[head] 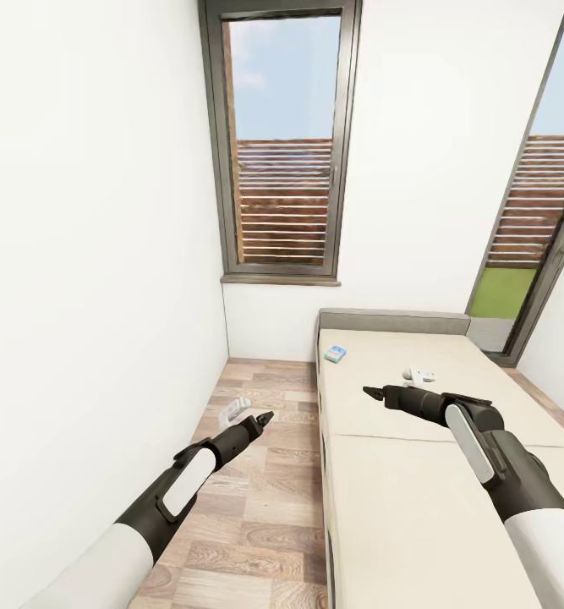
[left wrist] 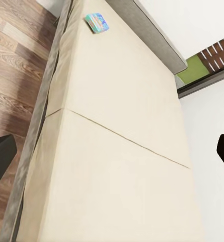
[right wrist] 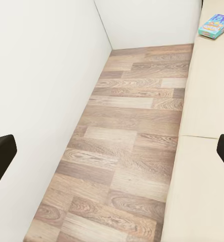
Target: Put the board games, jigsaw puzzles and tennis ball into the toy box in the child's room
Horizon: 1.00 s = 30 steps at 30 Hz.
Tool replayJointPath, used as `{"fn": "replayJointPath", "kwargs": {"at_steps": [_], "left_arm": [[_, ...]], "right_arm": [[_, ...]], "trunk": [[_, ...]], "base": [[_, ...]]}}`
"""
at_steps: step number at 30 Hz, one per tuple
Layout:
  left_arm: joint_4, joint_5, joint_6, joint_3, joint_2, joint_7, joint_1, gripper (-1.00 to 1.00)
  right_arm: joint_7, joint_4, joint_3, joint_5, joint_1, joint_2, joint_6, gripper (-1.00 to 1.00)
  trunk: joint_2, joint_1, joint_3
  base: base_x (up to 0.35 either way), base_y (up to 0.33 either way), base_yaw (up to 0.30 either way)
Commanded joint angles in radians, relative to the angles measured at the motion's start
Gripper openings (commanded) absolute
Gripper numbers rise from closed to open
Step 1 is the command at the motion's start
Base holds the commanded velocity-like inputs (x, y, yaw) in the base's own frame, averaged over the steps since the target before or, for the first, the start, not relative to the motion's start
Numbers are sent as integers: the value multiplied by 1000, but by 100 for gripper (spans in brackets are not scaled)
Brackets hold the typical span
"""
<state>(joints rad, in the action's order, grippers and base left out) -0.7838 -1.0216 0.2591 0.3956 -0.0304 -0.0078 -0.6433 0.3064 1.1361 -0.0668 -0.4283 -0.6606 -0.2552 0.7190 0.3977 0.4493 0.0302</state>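
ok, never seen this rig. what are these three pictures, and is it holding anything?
It is a simulated two-armed robot. The big picture is from its head camera, looking down over both arms: left gripper over the wood floor, right gripper over the bed. The other two come from cameras on each wrist, looking out between the fingers. Both grippers are open and hold nothing. On the bed near the headboard lies a small colourful box, likely a board game, also seen from the left wrist and right wrist. The small white thing beyond the right gripper is part of the arm, its wrist camera mount.
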Motion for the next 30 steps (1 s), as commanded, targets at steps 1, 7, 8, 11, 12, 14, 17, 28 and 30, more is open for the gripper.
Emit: {"fn": "replayJointPath", "kwargs": {"at_steps": [1, 7, 8, 11, 12, 14, 17, 28, 30], "left_arm": [[0, -6, 3, 0, 0, -1, -1, 100], [0, -6, 3, 0, 0, -1, -1, 100], [0, -6, 3, 0, 0, -1, -1, 100], [0, -6, 3, 0, 0, -1, -1, 100], [0, -6, 3, 0, 0, -1, -1, 100], [0, -6, 3, 0, 0, -1, -1, 100], [0, -6, 3, 0, 0, -1, -1, 100], [0, -5, 3, 1, -1, 0, -1, 100], [0, -5, 3, 1, -1, 1, -1, 100]], "right_arm": [[2, 1, -1, 1, -1, -1, 4, 100], [2, 1, 0, 0, -1, -1, 4, 100], [2, 1, 0, 0, -1, -1, 4, 100], [2, 1, 1, 0, -1, -1, 4, 100], [2, 1, 1, 0, -1, -1, 4, 100], [2, 1, 1, 0, -1, 0, 4, 100], [2, 1, 1, 0, -1, 0, 4, 100], [2, 1, 3, 0, -1, -1, 4, 100], [2, 1, 4, 0, -1, -1, 4, 100]], "trunk": [[2, 1, 2], [2, 1, 2], [2, 1, 2], [2, 1, 2], [2, 1, 2], [2, 1, 2], [2, 1, 2], [2, 1, 2], [2, 1, 2]], "base": [[2, 1, 0], [0, 0, 0], [0, 0, 0], [0, 0, -9], [0, 0, -23], [0, 0, -56], [0, 0, -121], [0, 0, -92], [0, 0, -35]]}}
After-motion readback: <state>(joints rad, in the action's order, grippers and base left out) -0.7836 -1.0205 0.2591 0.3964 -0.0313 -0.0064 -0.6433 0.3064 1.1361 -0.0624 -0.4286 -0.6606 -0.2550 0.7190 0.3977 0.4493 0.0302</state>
